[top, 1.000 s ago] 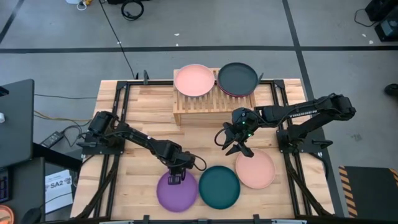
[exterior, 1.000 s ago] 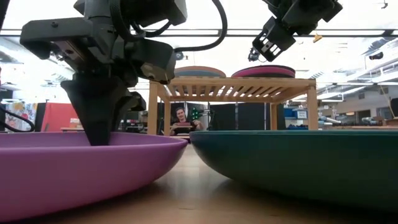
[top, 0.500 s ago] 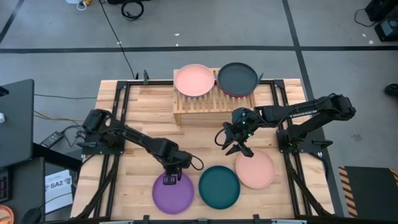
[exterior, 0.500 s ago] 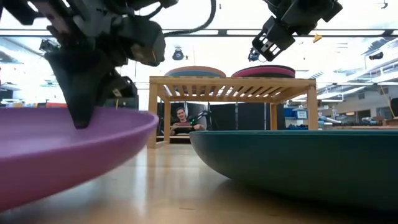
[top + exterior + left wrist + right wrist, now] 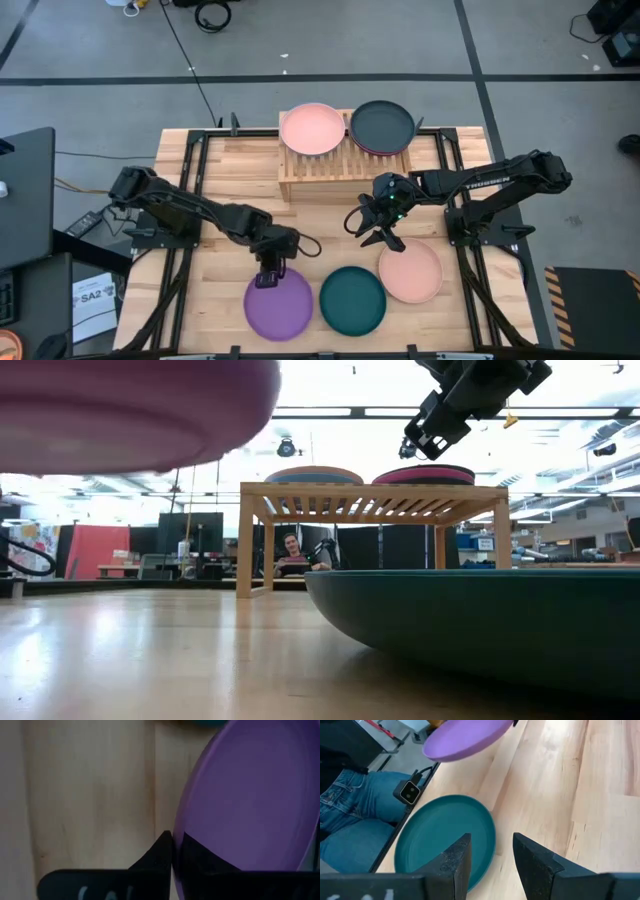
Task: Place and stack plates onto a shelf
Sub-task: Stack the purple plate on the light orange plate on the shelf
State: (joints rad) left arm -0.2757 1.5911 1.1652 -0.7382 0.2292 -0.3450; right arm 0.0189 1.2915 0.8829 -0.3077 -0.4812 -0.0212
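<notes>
My left gripper [image 5: 270, 272] is pinched on the rim of the purple plate [image 5: 279, 305], one finger above the lip and one below, and the plate is off the table [image 5: 220, 180]: the low view shows its underside hanging high near the camera, tilted. My right gripper [image 5: 383, 236] hovers with its fingers spread and holding nothing, just behind the peach plate [image 5: 410, 271] and near the dark teal plate [image 5: 352, 299], which both lie flat at the table's front.

The main risk, as I judge it, is the hold itself. I grip only a thin edge, so the plate's whole weight hangs out beyond my fingers; a quick swing or wrist turn could make it pivot or slide free and drop onto the teal plate just beside it (the two rims look almost touching from above).

The shelf [image 5: 345, 165] stands at the back of the table, well apart from me. Its left side carries a peach plate [image 5: 313, 129], its right side a charcoal plate [image 5: 381, 125] with a magenta rim peeking beneath. Both spots are taken, so mine must land on top of a stack, and a tilted arrival could catch a rim or push a stack toward the shelf's edge.

Open wood lies between me and the shelf on the left half; my right arm occupies the middle right, so that side is tighter
</notes>
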